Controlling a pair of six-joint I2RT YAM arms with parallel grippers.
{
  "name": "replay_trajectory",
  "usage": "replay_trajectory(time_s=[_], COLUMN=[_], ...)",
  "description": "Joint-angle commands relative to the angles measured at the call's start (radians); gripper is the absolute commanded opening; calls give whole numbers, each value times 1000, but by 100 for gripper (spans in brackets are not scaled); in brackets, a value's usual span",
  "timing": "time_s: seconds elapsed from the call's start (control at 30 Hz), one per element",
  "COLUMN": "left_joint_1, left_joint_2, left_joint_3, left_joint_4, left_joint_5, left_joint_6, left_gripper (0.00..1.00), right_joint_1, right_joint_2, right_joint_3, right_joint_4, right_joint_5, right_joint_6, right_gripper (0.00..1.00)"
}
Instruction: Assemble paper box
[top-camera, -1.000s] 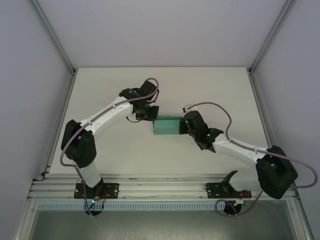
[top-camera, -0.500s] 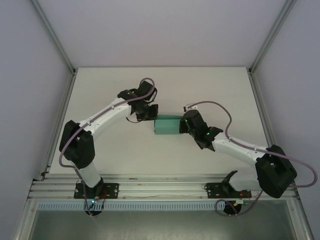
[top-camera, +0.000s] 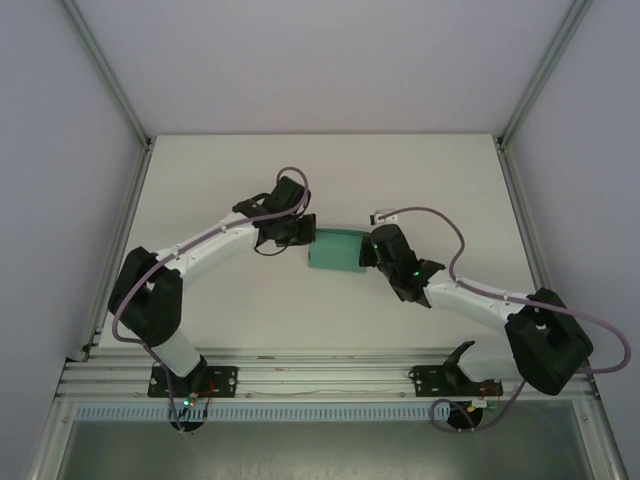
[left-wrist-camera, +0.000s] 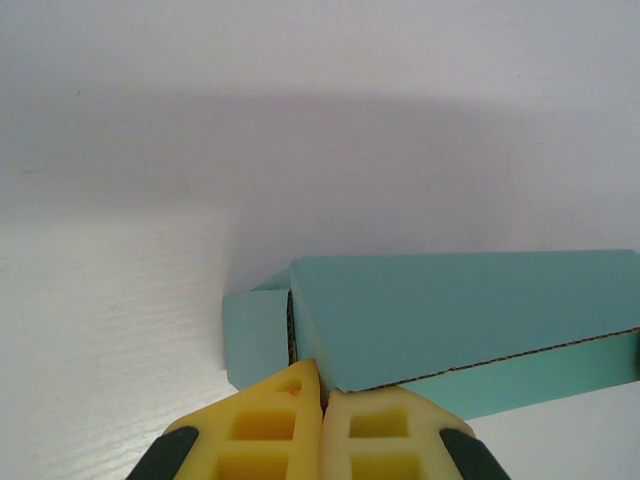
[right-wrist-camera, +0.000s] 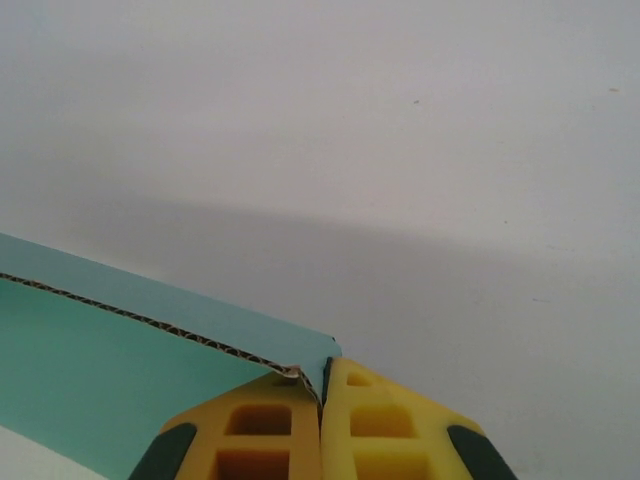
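The teal-green paper box (top-camera: 335, 251) lies near the middle of the white table, held between both arms. My left gripper (top-camera: 308, 234) is at the box's left end, shut on the paper box. In the left wrist view its yellow fingers (left-wrist-camera: 270, 430) pinch a corner of the top panel of the box (left-wrist-camera: 450, 310), and a side flap stands folded at the left. My right gripper (top-camera: 366, 252) is at the right end, also shut on the paper box. In the right wrist view it (right-wrist-camera: 322, 385) nips a corner of the card (right-wrist-camera: 100, 370) at its corrugated edge.
The white table (top-camera: 430, 180) stretches behind and to both sides of the box. Metal frame posts (top-camera: 110, 80) rise at the back corners. An aluminium rail (top-camera: 320, 380) with the arm bases runs along the near edge.
The left arm has swung lower and leftward at its elbow, its wrist staying at the box. The box has tilted slightly. Both grippers have stayed shut.
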Motion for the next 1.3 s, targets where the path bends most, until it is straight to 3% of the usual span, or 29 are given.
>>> replay_trajectory(time_s=[0.0, 0.27, 0.5, 0.8, 1.0, 1.13, 1.23, 1.27], left_joint_1=[-47, -83, -88, -97, -98, -98, -98, -98], left_joint_2=[72, 31, 18, 35, 42, 54, 55, 55], left_joint_3=[-119, -193, -208, -178, -151, -134, -127, -125], left_joint_4=[-139, -80, -54, -55, -65, -71, -68, -67], left_joint_5=[10, -35, -55, -65, -69, -61, -58, -59], left_joint_6=[3, 2, -13, -8, 5, 11, 10, 11], left_gripper=[0, 0, 0, 0, 0, 0, 0, 0], right_joint_1=[19, 21, 20, 18, -12, -106, -180, -201], right_joint_2=[25, -28, -133, -226, -234, -198, -152, -127], right_joint_3=[-80, -151, -74, 59, 133, 187, 201, 202], right_joint_4=[-121, -59, -211, -361, -381, -387, -388, -386], right_joint_5=[-94, -134, -176, -131, -28, -76, -143, -163], right_joint_6=[-31, -33, -5, 25, 76, 139, 164, 174], right_gripper=[3, 12, 47, 75, 79, 78, 62, 61])
